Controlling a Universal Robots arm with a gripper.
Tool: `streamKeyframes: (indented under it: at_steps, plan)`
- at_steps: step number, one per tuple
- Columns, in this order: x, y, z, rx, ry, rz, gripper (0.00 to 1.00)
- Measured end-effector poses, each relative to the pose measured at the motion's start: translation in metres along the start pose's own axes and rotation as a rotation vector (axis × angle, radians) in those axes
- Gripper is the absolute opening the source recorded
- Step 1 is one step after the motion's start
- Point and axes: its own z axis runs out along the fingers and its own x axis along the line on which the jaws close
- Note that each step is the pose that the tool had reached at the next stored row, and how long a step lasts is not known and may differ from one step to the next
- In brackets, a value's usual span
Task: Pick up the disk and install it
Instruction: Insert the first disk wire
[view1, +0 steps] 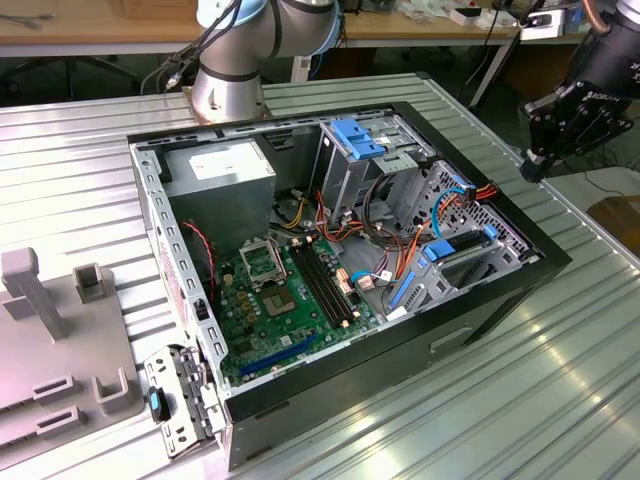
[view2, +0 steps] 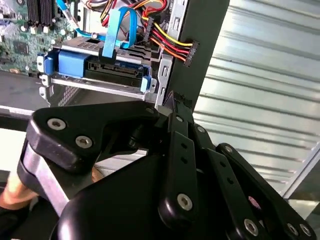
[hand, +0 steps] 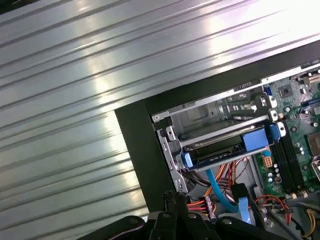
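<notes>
One pincer (hand: 174, 199) hangs near one slotted disk (hand: 220, 150).

Ribbed metal tabletop (view1: 560, 400), glare-streaked; wooden workbench (view1: 120, 35) behind.

ROBOTIQ can be read on the gripper; the white label (view1: 226, 161) on the power supply (view1: 215, 205) seems printed, but cannot be made out.

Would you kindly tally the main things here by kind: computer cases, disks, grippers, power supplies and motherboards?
Computer case: 1
Disk: 1
Gripper: 1
Power supply: 1
Motherboard: 1
Total: 5
</notes>
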Motion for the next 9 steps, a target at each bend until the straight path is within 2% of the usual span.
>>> streamKeyframes:
  at_steps: [1,2,6,9]
  plan:
    - [0.0002,-0.0012,0.0022,0.0009,-0.0018,-0.040,0.11]
    - [-0.0002,-0.0040,0.0040,0.0012,-0.0023,-0.048,0.11]
    - [-0.0011,-0.0118,0.0078,0.0016,-0.0029,-0.062,0.11]
    - [-0.0003,-0.0213,0.0112,0.0017,-0.0032,-0.067,0.11]
